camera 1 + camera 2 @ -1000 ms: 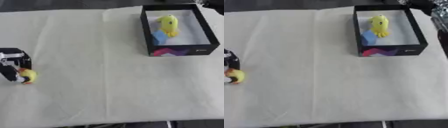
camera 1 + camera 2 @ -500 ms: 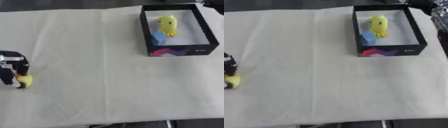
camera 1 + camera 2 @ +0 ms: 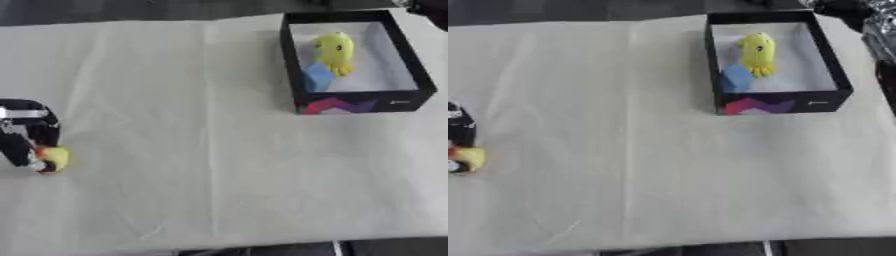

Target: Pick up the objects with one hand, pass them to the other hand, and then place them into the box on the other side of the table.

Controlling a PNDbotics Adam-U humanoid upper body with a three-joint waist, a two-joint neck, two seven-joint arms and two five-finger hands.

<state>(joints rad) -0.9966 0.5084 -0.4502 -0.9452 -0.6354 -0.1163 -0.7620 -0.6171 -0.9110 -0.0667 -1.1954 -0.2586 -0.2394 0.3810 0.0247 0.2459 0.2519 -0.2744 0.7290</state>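
My left hand (image 3: 28,134) is low over the cloth at the far left edge, its black fingers curled down onto a small yellow object (image 3: 54,159) with a red and white bit beside it. The black box (image 3: 302,75) stands at the back right. Inside lie a yellow plush toy (image 3: 334,51) and a blue block (image 3: 317,79). A dark and silver part of my right hand (image 3: 859,11) shows in the top right corner, beyond the box.
A pale cloth (image 3: 201,150) with fold creases covers the whole table. The table's near edge (image 3: 262,247) runs along the bottom of the views, with dark floor below it.
My left hand and the yellow object are still in about the same place. The box and its contents have stayed put.
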